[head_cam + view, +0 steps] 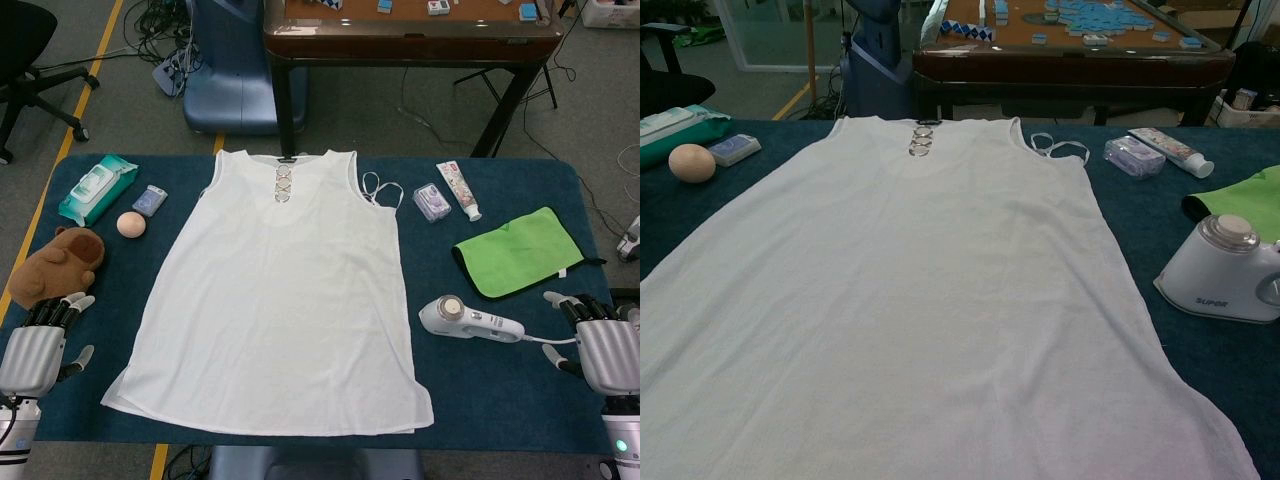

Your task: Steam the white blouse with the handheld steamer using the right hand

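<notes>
The blouse lay flat; the steamer lay beside it, near the empty right hand.

The white blouse is lying flat across the middle of the table, sleeveless, its laced neckline pointing to the far edge and its hem toward the near edge. The handheld steamer is resting on its flat base just right of the blouse, white and grey, its round head facing upward.
</notes>
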Motion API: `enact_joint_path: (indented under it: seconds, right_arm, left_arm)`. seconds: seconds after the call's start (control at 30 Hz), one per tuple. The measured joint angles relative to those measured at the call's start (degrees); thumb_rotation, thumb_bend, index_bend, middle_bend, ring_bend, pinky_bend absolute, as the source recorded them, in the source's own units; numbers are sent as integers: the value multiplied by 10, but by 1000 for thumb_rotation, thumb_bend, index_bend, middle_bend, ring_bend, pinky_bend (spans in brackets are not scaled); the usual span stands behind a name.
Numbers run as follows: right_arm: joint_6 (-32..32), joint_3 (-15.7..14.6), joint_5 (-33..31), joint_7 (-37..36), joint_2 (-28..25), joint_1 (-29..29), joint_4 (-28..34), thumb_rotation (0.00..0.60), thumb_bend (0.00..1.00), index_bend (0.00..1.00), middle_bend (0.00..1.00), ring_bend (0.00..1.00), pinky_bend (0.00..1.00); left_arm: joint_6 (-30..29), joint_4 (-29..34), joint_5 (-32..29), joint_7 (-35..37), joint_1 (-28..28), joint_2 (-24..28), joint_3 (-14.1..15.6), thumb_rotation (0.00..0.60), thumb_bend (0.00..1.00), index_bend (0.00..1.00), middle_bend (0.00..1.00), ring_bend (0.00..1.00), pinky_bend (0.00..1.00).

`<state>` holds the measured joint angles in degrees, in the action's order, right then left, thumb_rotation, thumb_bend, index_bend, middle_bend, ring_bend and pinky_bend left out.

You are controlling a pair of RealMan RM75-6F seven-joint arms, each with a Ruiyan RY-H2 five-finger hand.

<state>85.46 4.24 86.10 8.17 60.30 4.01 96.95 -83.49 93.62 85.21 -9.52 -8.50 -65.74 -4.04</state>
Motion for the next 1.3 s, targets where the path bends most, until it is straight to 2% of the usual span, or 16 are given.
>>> enact_joint_path:
  seconds: [0.3, 0.53, 0.77, 0.93, 1.3]
  right_arm:
    - [-47, 6, -40, 51, -10, 19, 37, 600, 136, 300, 368, 260, 345]
    - [-107, 19, -101, 116, 0, 57, 56, 600, 113, 324, 372, 263, 345]
    - [-161, 33, -150, 160, 34, 105, 43, 600, 113, 392, 390, 263, 345]
    - [-196, 34, -178, 177, 62, 132, 27, 600, 113, 393, 395, 263, 345]
    - [-217, 28, -225, 192, 92, 151, -13, 600, 113, 409, 416, 263, 345]
  left_arm:
    - [27, -3, 9, 13, -16, 12, 5, 600, 246, 198, 187, 151, 126]
    - [36, 2, 32, 30, -23, 11, 18, 600, 246, 199, 187, 151, 126]
    - [45, 5, 52, 53, -29, 7, 32, 600, 246, 199, 187, 151, 126]
    - [40, 4, 57, 58, -28, 7, 35, 600, 246, 199, 187, 151, 126]
    - [32, 0, 54, 65, -22, 9, 40, 600, 246, 199, 187, 151, 125]
